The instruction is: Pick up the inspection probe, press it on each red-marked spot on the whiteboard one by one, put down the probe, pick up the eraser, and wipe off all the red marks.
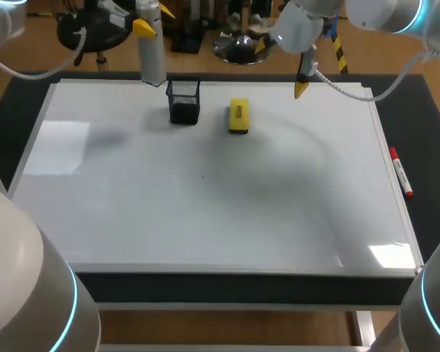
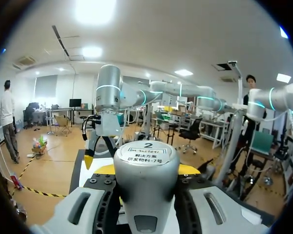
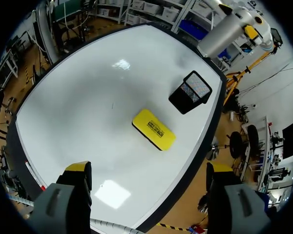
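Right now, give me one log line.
left gripper shut on grey cylindrical probe; right gripper open; yellow rectangular eraser on whiteboard beside black mesh holder; red marks none visible

I'm looking at a plain white whiteboard (image 1: 205, 220), a bright yellow eraser (image 1: 238, 116), black mesh cup (image 1: 184, 101), silver-grey probe (image 1: 154, 62), and a white marker (image 1: 400, 172) showing red ends.

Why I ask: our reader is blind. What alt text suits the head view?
A whiteboard with no red marks visible carries a black mesh holder and a yellow eraser near its far edge. The left gripper holds the grey inspection probe upright by the holder; the right gripper hangs empty over the far right.
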You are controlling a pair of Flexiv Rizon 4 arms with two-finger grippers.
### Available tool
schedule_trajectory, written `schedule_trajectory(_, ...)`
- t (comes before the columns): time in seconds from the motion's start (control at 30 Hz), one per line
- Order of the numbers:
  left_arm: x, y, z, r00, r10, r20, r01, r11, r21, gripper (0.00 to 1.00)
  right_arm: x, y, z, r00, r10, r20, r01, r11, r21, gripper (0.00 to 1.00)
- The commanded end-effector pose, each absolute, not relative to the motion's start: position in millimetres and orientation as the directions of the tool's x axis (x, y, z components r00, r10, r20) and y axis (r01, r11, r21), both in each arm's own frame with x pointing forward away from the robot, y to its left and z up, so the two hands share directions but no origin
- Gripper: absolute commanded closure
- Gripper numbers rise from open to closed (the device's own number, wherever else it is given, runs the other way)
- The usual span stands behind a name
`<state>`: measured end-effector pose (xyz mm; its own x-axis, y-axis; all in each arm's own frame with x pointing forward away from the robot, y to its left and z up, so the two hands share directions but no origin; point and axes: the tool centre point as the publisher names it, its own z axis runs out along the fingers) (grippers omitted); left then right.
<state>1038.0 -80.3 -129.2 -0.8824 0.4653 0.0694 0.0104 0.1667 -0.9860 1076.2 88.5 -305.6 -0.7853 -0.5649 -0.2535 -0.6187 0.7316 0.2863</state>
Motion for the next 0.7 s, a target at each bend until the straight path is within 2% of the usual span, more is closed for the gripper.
schedule_trajectory(0.03, 1031, -89, -131, -0.948, 0.313, 0.05, 0.001, 0.161, -0.987, 1.0, 1076, 88, -305, -0.785, -0.567, -0.251, -0.62, 0.732, 0.283, 0.0)
schedule_trajectory(0.7, 1041, -123, -138, -0.996, 0.091, 0.004, 0.009, 0.149, -0.989, 1.0, 1076, 88, -305, -0.785, -0.567, -0.251, -0.62, 0.732, 0.283, 0.0)
